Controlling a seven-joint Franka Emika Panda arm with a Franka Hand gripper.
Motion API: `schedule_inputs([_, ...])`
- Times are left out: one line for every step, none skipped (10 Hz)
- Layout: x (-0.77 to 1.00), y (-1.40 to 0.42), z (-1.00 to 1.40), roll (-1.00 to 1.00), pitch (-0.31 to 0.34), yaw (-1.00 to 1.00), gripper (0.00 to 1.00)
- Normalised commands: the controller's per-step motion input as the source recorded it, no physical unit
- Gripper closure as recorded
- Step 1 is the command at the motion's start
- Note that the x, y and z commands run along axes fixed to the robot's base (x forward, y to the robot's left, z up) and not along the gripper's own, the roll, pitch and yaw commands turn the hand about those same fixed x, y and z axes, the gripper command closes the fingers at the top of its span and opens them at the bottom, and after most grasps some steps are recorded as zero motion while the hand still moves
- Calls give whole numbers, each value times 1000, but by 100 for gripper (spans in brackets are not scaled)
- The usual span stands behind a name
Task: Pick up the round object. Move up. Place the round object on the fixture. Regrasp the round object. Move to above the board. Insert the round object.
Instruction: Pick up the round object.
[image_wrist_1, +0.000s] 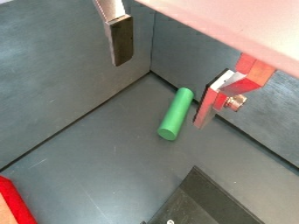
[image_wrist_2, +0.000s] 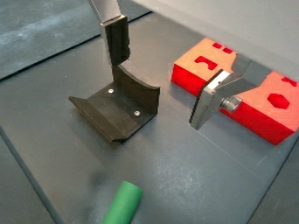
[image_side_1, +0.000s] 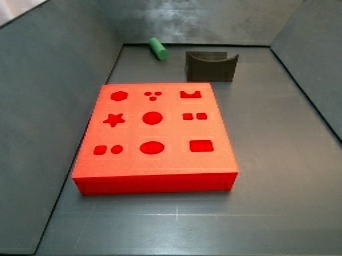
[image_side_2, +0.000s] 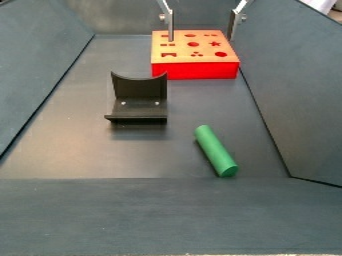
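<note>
The green round object lies flat on the dark floor, apart from everything, in both side views and both wrist views. The dark fixture stands empty between the peg and the red board. My gripper is open and empty, raised well above the floor. In a side view only its fingertips show at the top of the picture.
Grey walls close in the floor on all sides. The peg lies near a wall corner. A corner of the board and the fixture's edge show in a wrist view.
</note>
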Motion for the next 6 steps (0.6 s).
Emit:
schedule_inputs([-49, 0, -29, -74, 0, 63, 0])
schedule_inputs([-9, 0, -143, -43, -74, 0, 0])
schedule_inputs([0, 289, -423, -100, -131, 311, 0])
schedule_inputs([0, 317, -580, -60, -187, 817, 0])
schedule_inputs([0, 406, -720, -63, -206, 794, 0])
schedule_inputs([0, 431, -749, -13, -239, 746, 0])
